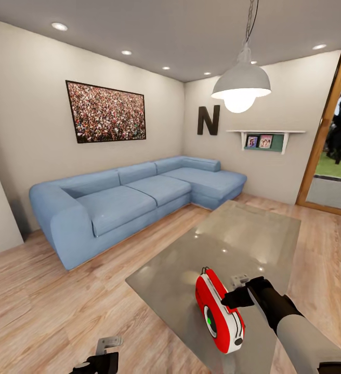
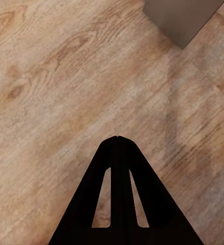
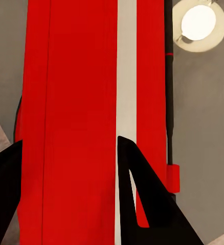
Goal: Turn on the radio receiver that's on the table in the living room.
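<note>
So the robot is parked in the living room with the long blue L-shaped sofa (image 1: pixel 139 202) and the white pendant lamp (image 1: pixel 240 83) ahead, and it's right up at the big low grey glass-topped bench (image 1: pixel 233 244), so the getting-there part looks done. The small glossy red radio receiver with white trim and a round green-centred dial (image 1: pixel 220 311) stands up on its edge near the bench's near edge, toward the near right corner, dial face turned toward the near left. The right gripper (image 1: pixel 234 297) is right at the radio's top edge, on its right side. In the right wrist view the wide red part sits between the two dark fingers (image 3: pixel 142 199), which are spread wide, the right one lying over the white strip and the red beyond it; I can't tell whether they actually touch it, and I wouldn't call it a grip. The left gripper (image 2: pixel 118 153) hangs low over the light wood floor (image 2: pixel 50 102) off the bench's near left corner, jaws pressed together, nothing in them. My read: approach finished, reach basically there, but nothing here tells me the radio is on, so the actual press or toggle looks like what's left.
</note>
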{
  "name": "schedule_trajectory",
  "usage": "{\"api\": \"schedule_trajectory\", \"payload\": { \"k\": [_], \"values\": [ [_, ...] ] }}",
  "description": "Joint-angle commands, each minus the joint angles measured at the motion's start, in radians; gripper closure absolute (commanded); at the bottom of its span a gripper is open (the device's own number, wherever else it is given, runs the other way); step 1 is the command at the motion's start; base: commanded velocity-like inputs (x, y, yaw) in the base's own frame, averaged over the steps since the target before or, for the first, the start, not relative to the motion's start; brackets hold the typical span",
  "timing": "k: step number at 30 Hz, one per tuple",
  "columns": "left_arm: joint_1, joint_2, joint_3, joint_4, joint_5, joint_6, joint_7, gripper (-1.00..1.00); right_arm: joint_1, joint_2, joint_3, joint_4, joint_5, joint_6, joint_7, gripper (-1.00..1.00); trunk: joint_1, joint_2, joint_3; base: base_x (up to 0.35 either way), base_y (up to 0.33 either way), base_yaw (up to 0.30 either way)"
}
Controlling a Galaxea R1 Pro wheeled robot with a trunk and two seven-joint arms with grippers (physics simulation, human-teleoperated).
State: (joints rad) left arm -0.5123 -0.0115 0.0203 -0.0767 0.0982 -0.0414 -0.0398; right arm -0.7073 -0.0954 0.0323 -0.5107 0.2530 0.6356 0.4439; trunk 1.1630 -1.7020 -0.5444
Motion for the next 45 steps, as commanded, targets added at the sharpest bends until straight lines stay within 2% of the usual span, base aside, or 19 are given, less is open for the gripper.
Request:
{"api": "schedule_trajectory", "payload": {
  "k": [1, 21, 22, 38, 45],
  "values": [
    [0.000, 0.000, 0.000, 0.000, 0.000, 0.000, 0.000, 1.00, 0.000, 0.000, 0.000, 0.000, -0.005, 0.001, 0.000, 1.00, 0.000, 0.000, 0.000, 0.000, 0.000, 0.000],
    [0.000, -0.001, 0.000, 0.000, 0.000, -0.001, 0.001, 1.00, 0.000, -0.001, -0.001, 0.000, -0.005, 0.000, -0.002, 1.00, 0.008, -0.014, -0.006, 0.000, 0.000, 0.000],
    [0.000, -0.001, 0.000, 0.001, 0.000, -0.001, 0.001, 1.00, 0.000, -0.001, -0.001, 0.000, -0.005, 0.000, -0.002, -1.00, 0.008, -0.014, -0.006, 0.000, 0.000, 0.000],
    [0.000, 0.003, -0.001, 0.002, -0.004, -0.003, 0.000, 1.00, 0.000, -0.001, -0.001, 0.000, -0.005, -0.001, -0.002, -1.00, 0.008, -0.014, -0.006, 0.000, 0.000, 0.000],
    [0.000, 0.008, -0.002, 0.003, -0.009, -0.005, 0.001, 1.00, 0.000, -0.001, 0.000, 0.000, -0.005, 0.000, -0.002, -1.00, -0.019, 0.035, 0.016, 0.000, 0.000, 0.000]
  ]
}}
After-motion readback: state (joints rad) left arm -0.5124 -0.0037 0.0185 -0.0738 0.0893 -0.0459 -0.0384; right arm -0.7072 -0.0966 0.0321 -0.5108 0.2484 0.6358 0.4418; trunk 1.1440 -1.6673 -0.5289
